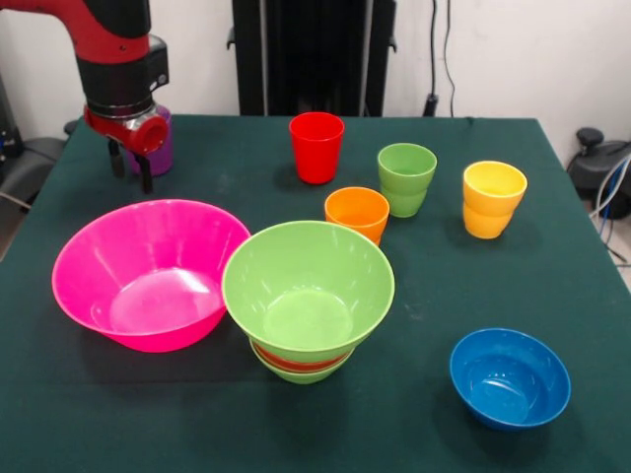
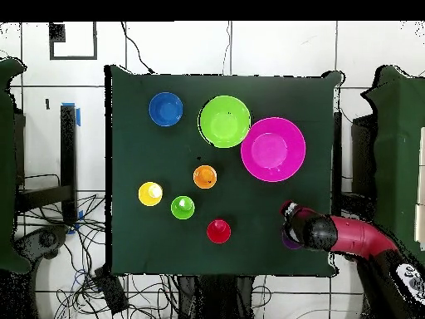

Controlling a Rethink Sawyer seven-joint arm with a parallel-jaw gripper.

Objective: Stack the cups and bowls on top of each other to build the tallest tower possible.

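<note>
Hung with gripper [image 1: 131, 169] fingers fully open, empty, directly in front of the purple cup [image 1: 161, 148], pink bowl [image 1: 148, 271] just below, nearer the camera.

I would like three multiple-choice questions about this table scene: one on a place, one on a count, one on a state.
1. Where is the gripper?
A. at the purple cup
B. over the blue bowl
C. inside the pink bowl

2. How many cups stand apart from the arm?
A. two
B. four
C. six

3. How does the large green bowl sit?
A. upside down
B. alone on the cloth
C. nested on smaller bowls

Answers: 1 A, it hangs at the purple cup; 2 B, red, orange, green, yellow; 3 C, red-orange and green rims show beneath.
</note>
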